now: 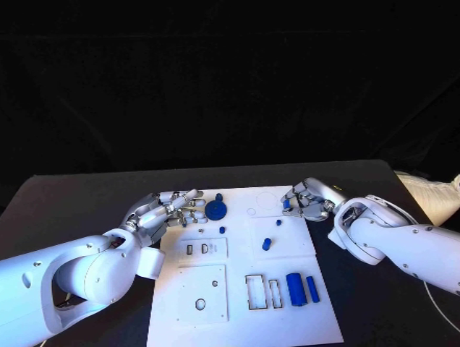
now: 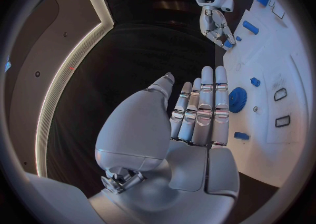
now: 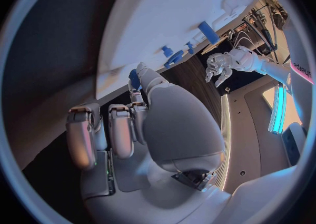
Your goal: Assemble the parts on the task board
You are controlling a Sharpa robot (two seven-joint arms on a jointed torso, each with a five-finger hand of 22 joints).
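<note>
The white task board (image 1: 241,311) lies mid-table. My left hand (image 1: 173,208) hovers over the board's far left corner, fingers (image 2: 205,108) straight and holding nothing. Just beside its fingertips lies a round blue part with a stem (image 1: 216,210) (image 2: 237,99). At the board's far right corner, my right hand (image 1: 309,199) (image 2: 216,23) pinches a small blue part (image 1: 288,204) (image 3: 134,80) at its fingertips. Three small blue parts (image 1: 278,223) (image 1: 267,244) lie on the board between the hands. Two long blue bars (image 1: 295,289) (image 1: 312,288) lie near the front right.
Two white inset plates (image 1: 202,249) (image 1: 202,295) with slots sit on the board's left half. Open rectangular frames (image 1: 258,292) lie beside the bars. A white bag (image 1: 433,194) rests at the table's right edge. Black tabletop (image 1: 74,210) surrounds the board.
</note>
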